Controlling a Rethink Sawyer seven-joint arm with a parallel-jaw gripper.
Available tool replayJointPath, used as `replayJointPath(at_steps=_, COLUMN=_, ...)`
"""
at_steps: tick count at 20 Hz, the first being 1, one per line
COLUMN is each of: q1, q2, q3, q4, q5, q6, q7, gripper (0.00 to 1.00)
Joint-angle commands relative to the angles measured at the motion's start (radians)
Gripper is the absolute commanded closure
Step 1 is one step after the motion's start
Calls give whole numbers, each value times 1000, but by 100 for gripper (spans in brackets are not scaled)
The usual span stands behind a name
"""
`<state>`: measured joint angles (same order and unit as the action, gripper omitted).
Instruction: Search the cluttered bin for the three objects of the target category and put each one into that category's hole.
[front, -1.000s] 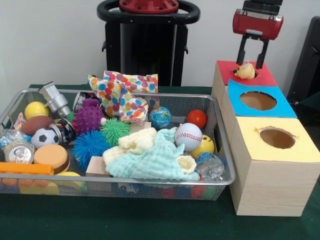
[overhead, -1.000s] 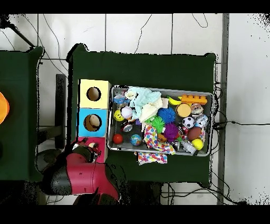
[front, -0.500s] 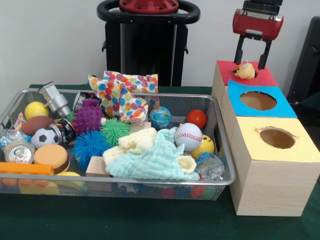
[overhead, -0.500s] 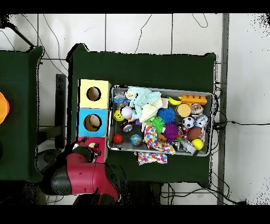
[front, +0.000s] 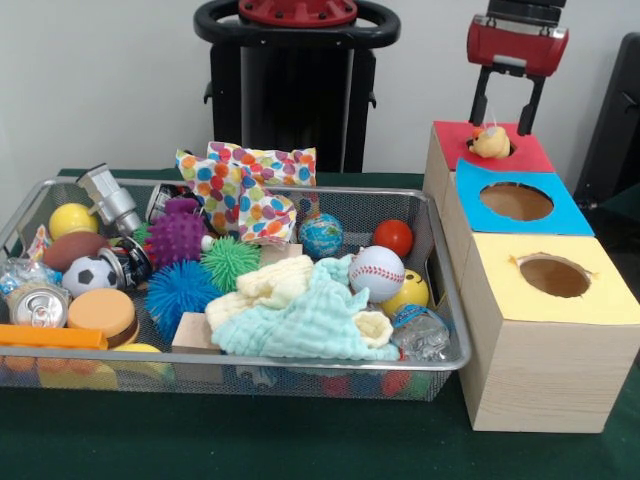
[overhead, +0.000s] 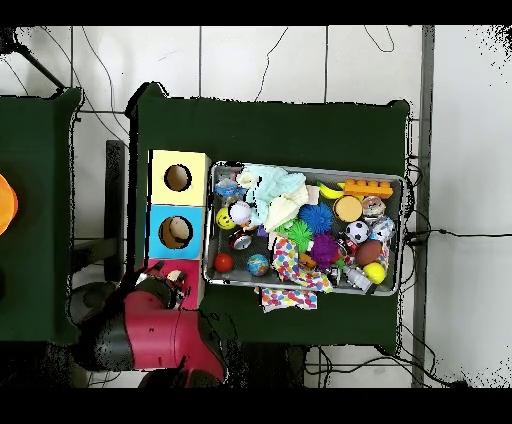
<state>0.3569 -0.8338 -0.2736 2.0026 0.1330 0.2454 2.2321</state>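
Observation:
My gripper (front: 501, 124) hangs open just above the red-surround hole (front: 531, 152) on the far wood-grain box. A small yellow plush toy (front: 490, 142) with an orange beak sits in that hole, below and between my fingers, which are clear of it. The wire mesh bin (front: 250, 361) lies to the left, full of clutter. No other plush animal shows in it. In the overhead view my red arm (overhead: 150, 335) covers part of the red surround (overhead: 160, 267), beside the bin (overhead: 306, 170).
The blue-surround hole (front: 516, 201) and yellow-surround hole (front: 553, 275) stand nearer the camera. The bin holds pale cloths (front: 300, 315), a baseball (front: 377, 272), a red ball (front: 393, 237), spiky balls (front: 176, 235), a polka-dot bag (front: 245, 185) and a soccer ball (front: 88, 273).
My gripper has opened wider above the plush toy. The toy stays in the red-surround hole.

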Motion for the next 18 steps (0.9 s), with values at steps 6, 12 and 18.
replayJointPath(at_steps=6, q1=-20, q2=-65, q3=11, q4=-60, q5=-5, q6=184, q7=98, gripper=0)
replayJointPath(at_steps=12, q1=-23, q2=-81, q3=10, q4=-57, q5=-13, q6=197, q7=95, gripper=0)
replayJointPath(at_steps=18, q1=-6, q2=-68, q3=-1, q4=-72, q5=-29, q6=185, q7=96, gripper=0)
